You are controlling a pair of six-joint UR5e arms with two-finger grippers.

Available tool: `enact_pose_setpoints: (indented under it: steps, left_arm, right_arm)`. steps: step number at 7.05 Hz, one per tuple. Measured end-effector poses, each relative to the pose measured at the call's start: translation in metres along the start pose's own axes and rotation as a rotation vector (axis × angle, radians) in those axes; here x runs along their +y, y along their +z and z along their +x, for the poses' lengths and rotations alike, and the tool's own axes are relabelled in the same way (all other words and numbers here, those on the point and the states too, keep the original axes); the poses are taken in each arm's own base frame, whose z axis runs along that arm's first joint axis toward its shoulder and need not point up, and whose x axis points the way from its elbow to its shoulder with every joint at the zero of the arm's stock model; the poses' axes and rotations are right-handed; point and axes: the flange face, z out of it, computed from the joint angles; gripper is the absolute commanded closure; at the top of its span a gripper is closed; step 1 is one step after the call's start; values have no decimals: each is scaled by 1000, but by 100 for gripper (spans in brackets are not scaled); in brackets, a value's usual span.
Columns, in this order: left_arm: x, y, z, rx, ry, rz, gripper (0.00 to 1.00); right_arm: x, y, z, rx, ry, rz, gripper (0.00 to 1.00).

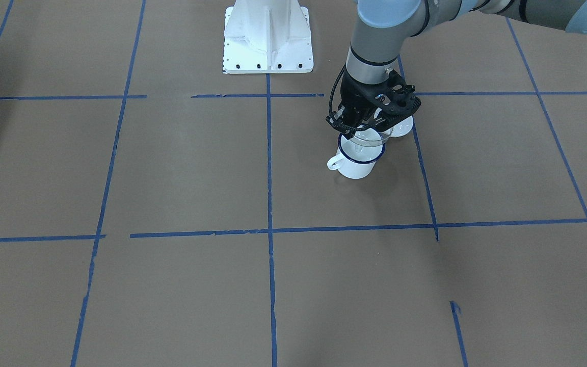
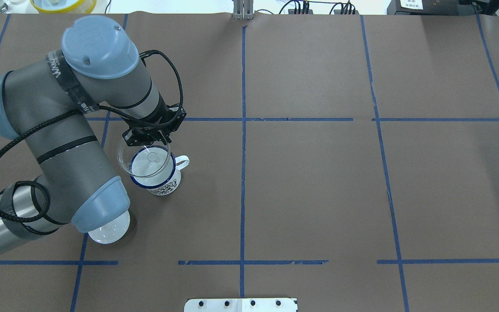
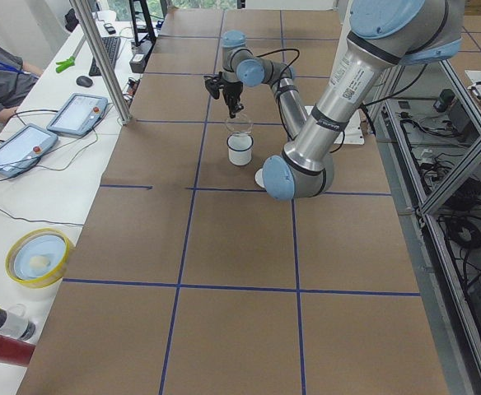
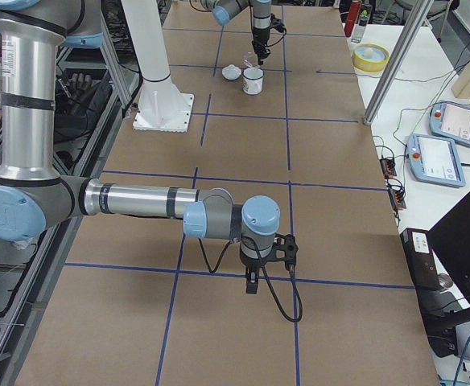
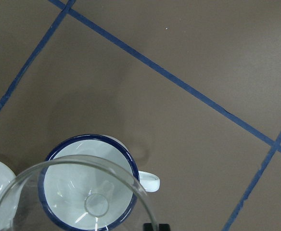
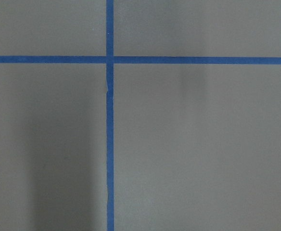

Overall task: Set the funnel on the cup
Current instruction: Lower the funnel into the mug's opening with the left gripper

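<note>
The cup (image 2: 159,177), a white enamel mug with a dark blue rim, stands on the table with its handle (image 2: 182,162) pointing to the front view's left. My left gripper (image 2: 147,137) is shut on the rim of the transparent funnel (image 2: 143,157) and holds it just above the cup, a little off-centre. In the left wrist view the funnel's stem (image 5: 97,204) hangs over the cup's mouth (image 5: 68,185). In the front view the funnel (image 1: 368,137) sits over the cup (image 1: 357,164). My right gripper (image 4: 251,281) shows only in the right side view, over bare table; it is open.
A round white lid (image 2: 106,232) lies on the table near the cup, partly under my left arm's elbow (image 2: 98,203); it also shows in the front view (image 1: 401,127). The white robot base (image 1: 268,38) stands behind. Blue tape lines cross the brown table.
</note>
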Motion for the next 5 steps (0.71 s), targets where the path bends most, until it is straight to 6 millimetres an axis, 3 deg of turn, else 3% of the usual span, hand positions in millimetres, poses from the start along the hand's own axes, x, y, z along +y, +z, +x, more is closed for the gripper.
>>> enact_pose_setpoints:
  steps: [2, 5]
  left_arm:
    - [-4, 28, -5, -8, 33, -9, 100]
    - [6, 49, -7, -17, 56, -26, 100]
  right_arm:
    - [0, 0, 0, 0, 0, 0, 0]
    - [0, 0, 0, 0, 0, 0, 0]
